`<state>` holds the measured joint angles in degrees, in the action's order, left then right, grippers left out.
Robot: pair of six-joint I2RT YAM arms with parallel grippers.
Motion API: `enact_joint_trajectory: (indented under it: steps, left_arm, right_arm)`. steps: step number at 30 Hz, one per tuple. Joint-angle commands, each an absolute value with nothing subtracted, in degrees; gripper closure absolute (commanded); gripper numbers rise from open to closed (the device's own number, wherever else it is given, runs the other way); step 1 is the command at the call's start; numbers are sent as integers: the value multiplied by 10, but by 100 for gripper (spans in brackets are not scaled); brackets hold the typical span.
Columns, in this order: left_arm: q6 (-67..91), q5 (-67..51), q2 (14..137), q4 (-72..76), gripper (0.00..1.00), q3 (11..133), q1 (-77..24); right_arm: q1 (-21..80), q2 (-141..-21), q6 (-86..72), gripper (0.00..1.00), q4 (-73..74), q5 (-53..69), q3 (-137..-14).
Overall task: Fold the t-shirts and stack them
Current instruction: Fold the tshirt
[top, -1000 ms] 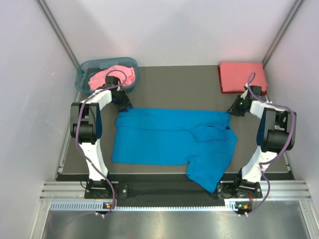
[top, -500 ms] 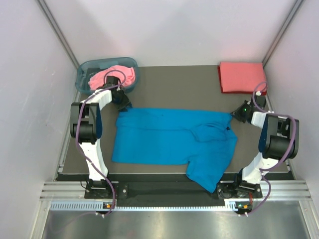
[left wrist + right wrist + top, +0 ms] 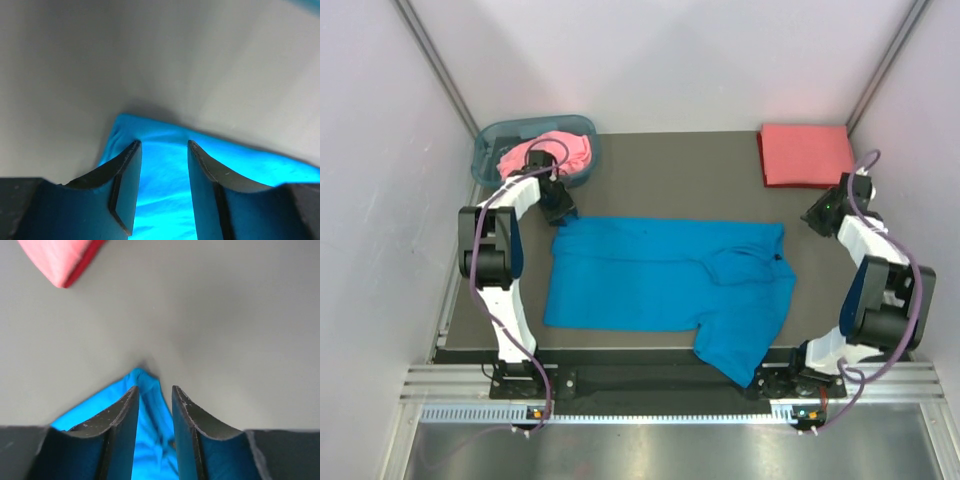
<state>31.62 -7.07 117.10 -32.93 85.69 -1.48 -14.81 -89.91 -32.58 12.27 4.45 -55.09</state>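
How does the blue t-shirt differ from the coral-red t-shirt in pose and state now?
The blue t-shirt lies spread out with an irregular outline; the coral-red t-shirt is folded into a neat rectangle. The blue t-shirt covers far more of the table than the coral-red t-shirt. The blue t-shirt lies in the middle; the coral-red t-shirt sits at the far right corner. Both rest on the table.

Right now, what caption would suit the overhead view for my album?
Blue t-shirt lies spread on the table, coral-red t-shirt folded far right, pink t-shirt heaped in the basket.
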Motion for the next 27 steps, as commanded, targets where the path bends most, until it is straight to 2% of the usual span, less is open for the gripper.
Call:
enact_joint_trajectory:
  steps: [1,3,6,13,18,27]
  left_arm:
    - [260,-34,1101,-369,53,891,-39]
    - [238,-14,1089,-384,53,905,-84]
    - [243,-53,1060,-381,53,886,-152]
    - [329,-155,1003,-241,54,774,-341]
    - [413,-222,1008,-99,54,708,-405]
    - [486,-207,1071,-7,52,693,-464]
  right_arm:
    - [-152,-832,-309,67,249,-14,-583]
    - [-142,-816,-306,68,286,-4,-573]
    - [-103,-784,-308,71,312,-3,-543]
    - [-4,-749,-370,73,339,-69,-472]
    - [33,-735,-377,74,327,-80,-435]
    - [52,-746,-386,74,300,-73,-408]
